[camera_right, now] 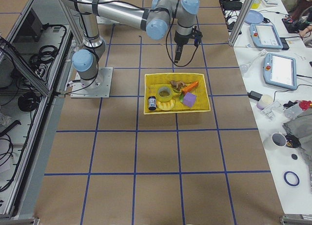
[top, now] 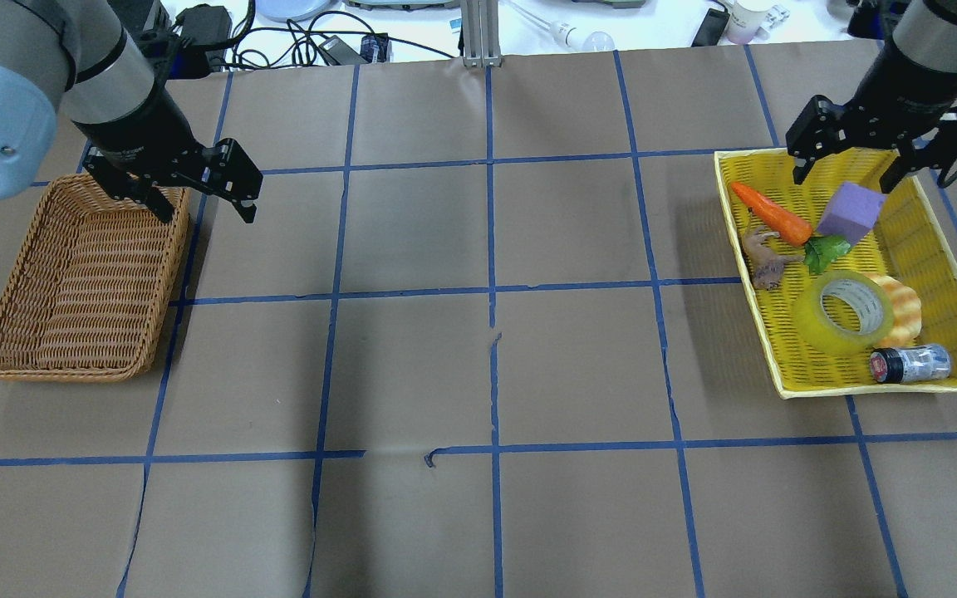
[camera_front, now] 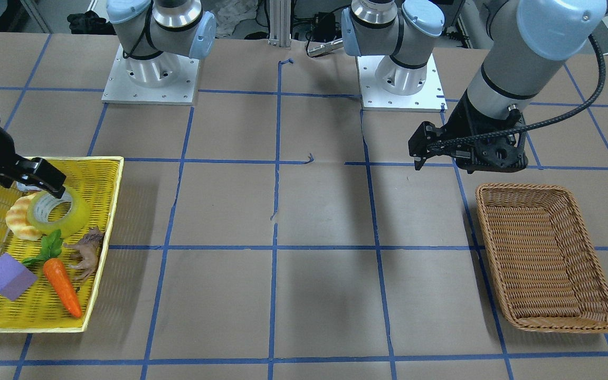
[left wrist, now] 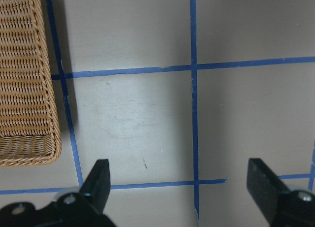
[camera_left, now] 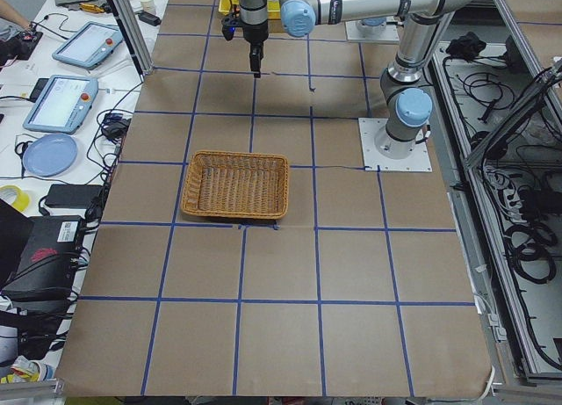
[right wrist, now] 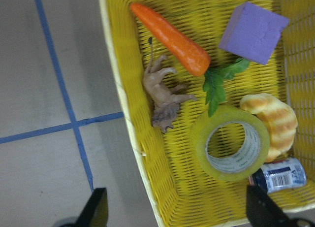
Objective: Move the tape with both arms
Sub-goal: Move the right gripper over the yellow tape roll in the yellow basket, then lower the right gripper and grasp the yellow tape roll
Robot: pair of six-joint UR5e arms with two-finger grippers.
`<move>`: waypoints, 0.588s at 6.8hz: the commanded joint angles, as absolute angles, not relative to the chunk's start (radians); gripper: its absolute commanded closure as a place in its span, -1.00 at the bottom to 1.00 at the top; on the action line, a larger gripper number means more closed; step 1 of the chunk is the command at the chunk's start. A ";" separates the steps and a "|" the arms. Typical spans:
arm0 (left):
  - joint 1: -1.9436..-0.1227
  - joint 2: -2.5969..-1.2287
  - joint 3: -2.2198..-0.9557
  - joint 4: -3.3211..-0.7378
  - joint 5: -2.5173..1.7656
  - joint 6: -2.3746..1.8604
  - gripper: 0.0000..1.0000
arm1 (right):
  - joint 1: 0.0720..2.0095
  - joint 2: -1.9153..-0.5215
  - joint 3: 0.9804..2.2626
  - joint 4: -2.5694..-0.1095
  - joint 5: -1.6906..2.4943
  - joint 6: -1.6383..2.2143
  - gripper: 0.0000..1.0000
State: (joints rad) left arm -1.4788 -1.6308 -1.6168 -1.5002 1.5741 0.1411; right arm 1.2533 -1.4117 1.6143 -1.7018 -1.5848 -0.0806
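The tape is a yellow translucent roll with a white printed core. It lies flat in the yellow basket and leans on a croissant toy. It also shows in the front view and in the right wrist view. My right gripper is open and empty. It hovers over the basket, apart from the tape. My left gripper is open and empty. It hangs by the far corner of the wicker basket.
The yellow basket also holds a carrot, a purple block, a small brown animal figure and a small can. The wicker basket holds nothing. Brown paper with blue tape lines covers the table.
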 commanded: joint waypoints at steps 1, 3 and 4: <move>-1.477 -1.628 -1.617 -1.500 1.583 0.143 -1.00 | 1.169 -1.362 1.771 -1.855 -1.572 -0.049 -1.00; -1.477 -1.631 -1.618 -1.500 1.585 0.144 -1.00 | 1.169 -1.329 1.867 -1.929 -1.580 -0.021 -1.00; -1.476 -1.632 -1.618 -1.500 1.583 0.144 -1.00 | 1.169 -1.292 1.870 -1.934 -1.583 -0.023 -1.00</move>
State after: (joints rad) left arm -1.4768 -1.6302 -1.6179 -1.5003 1.5838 0.1436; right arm 1.1700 -1.3293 1.8481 -1.9126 -1.5782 -0.0252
